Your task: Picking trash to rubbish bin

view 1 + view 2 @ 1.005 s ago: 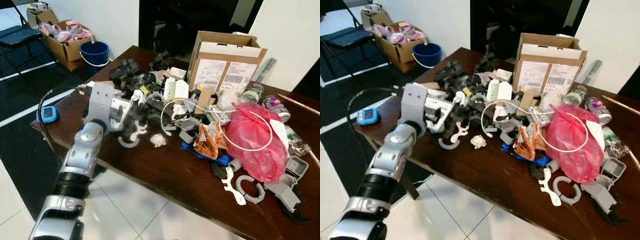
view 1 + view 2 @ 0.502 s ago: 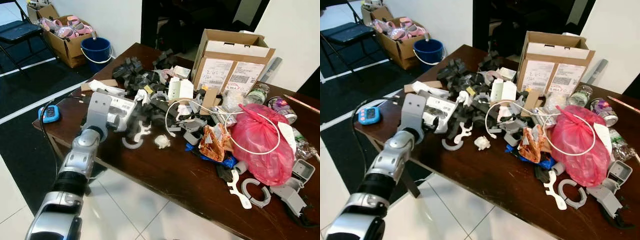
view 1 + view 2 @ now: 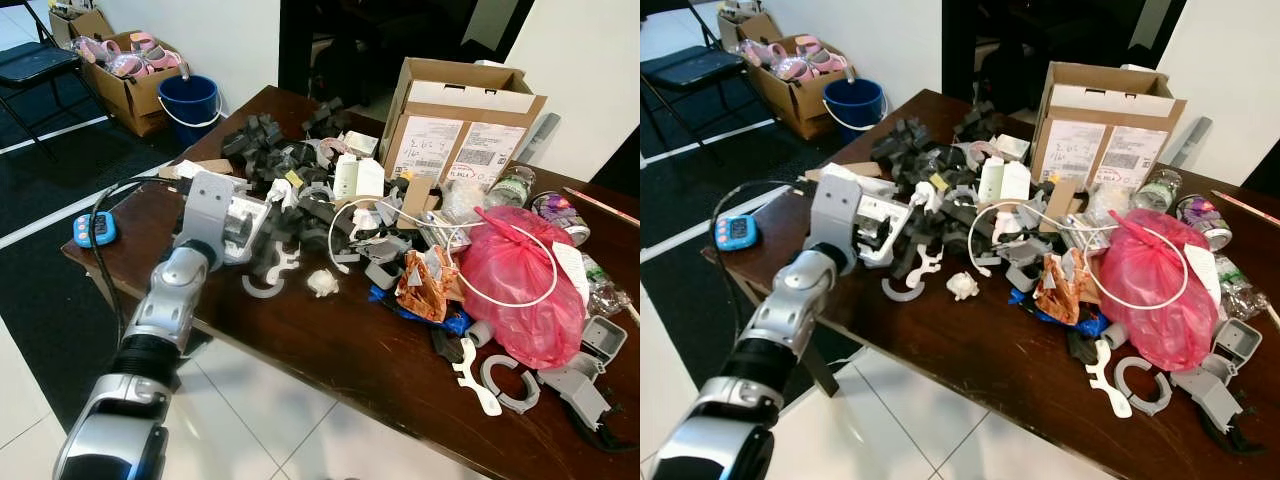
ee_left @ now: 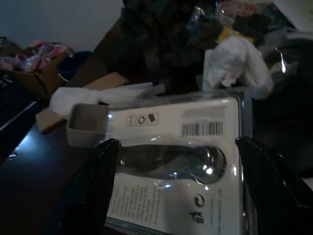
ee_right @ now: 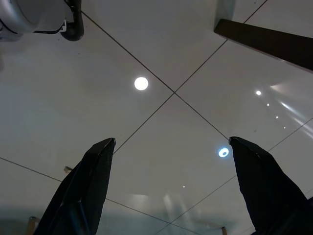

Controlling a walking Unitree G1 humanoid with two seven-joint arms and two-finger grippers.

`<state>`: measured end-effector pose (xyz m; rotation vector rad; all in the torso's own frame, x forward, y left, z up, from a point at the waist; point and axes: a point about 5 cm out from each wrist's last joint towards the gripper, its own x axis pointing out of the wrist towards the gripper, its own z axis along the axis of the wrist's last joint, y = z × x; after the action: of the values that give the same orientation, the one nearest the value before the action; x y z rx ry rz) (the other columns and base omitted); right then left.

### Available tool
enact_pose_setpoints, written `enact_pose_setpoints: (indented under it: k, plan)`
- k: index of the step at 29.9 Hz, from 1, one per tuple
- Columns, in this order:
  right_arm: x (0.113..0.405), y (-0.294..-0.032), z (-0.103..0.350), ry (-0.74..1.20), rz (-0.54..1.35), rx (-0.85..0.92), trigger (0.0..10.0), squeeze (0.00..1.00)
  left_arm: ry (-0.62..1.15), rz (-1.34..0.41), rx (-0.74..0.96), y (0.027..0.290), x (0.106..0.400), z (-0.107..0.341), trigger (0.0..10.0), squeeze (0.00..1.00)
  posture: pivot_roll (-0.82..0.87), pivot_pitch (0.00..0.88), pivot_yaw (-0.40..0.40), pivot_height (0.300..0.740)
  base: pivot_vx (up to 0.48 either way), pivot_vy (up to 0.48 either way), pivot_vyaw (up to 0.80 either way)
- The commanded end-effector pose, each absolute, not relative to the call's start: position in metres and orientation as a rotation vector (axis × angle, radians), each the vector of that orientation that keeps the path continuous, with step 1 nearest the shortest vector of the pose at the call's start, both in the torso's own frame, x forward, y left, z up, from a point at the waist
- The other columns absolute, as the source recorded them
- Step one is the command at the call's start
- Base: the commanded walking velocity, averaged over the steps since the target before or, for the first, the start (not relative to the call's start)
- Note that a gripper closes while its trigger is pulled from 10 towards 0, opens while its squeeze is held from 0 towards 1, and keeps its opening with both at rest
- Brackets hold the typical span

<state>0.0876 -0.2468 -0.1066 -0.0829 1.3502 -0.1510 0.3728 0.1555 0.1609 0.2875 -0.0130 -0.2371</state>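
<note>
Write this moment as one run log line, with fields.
left claw: open, at blister pack | right claw: open, idle over floor | trash on table

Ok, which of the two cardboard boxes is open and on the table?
The big cardboard box at the table's far edge, flaps up; the other box sits on the floor beside the blue bucket.

A clear blister pack [image 4: 168, 166] with barcode card lies flat among table clutter.

On the bench [image 3: 330, 350], a box [image 3: 462, 128] stands at the back, a bag [image 3: 515, 285] right of centre, a blister pack [image 3: 245, 225] at the left (jaws either side of it). A bucket [image 3: 190, 103] sits on the floor behind the bench's left end.
</note>
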Motion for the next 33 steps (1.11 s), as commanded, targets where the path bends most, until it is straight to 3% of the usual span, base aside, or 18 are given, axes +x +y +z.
enact_pose_setpoints:
  k: [1,17,25,33]
  plan:
    - [0.080,-0.250,-0.107,1.370,-0.154,-0.093,10.0,0.00,-0.005,-0.271,0.292,0.150,0.374,0.157,10.0,0.00,0.11,0.144,-0.059,0.740,0.000,0.000,0.00]
    - [0.077,-0.251,-0.107,1.375,-0.156,-0.092,10.0,0.00,-0.008,-0.321,0.326,0.140,0.378,0.154,10.0,0.00,0.10,0.148,-0.059,0.740,0.000,0.000,0.00]
    - [0.077,-0.251,-0.108,1.375,-0.157,-0.091,10.0,0.00,-0.066,-0.431,0.316,0.119,0.375,0.158,10.0,0.00,0.10,0.151,-0.060,0.740,0.000,0.000,0.00]
    - [0.077,-0.253,-0.107,1.377,-0.156,-0.094,10.0,0.00,0.004,-0.390,0.314,0.120,0.376,0.144,10.0,0.00,0.10,0.157,-0.065,0.740,0.000,0.000,0.00]
